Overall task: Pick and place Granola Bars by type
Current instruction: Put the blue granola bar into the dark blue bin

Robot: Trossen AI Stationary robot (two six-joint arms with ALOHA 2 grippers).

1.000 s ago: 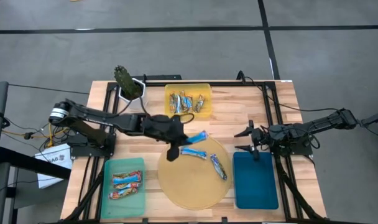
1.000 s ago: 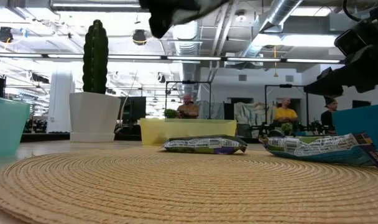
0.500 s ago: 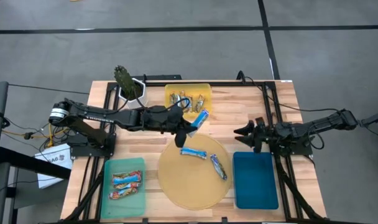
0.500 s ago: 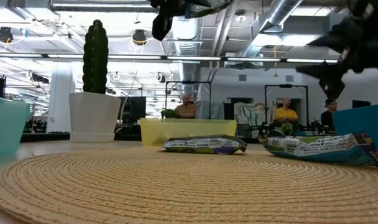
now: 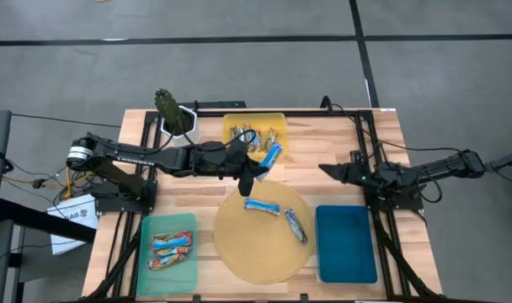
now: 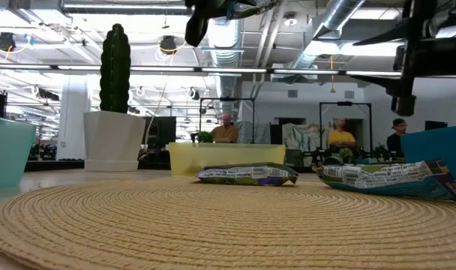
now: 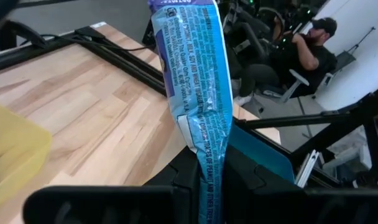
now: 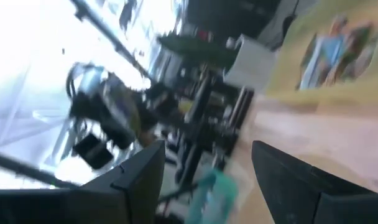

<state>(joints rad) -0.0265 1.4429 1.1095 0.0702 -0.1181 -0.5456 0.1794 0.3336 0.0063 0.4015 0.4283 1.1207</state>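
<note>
A wooden table (image 5: pixel 323 151) held a round woven mat (image 5: pixel 260 248) between a teal tray (image 5: pixel 168 220) and a blue tray (image 5: pixel 347 244), with a yellow tray (image 5: pixel 254 120) behind. The left gripper (image 5: pixel 258 168), raised above the mat's rear edge, pinched one end of a blue-white granola bar (image 5: pixel 271 156). The right gripper (image 5: pixel 333 172) hovered near the blue tray, jaws wide apart and empty. Two more bars (image 5: pixel 276 215) lay on the mat.

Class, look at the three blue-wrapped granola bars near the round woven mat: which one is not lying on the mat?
The blue bar pinched in the left tool, held up beside the yellow tray. The other two blue bars lie flat on the mat.
</note>
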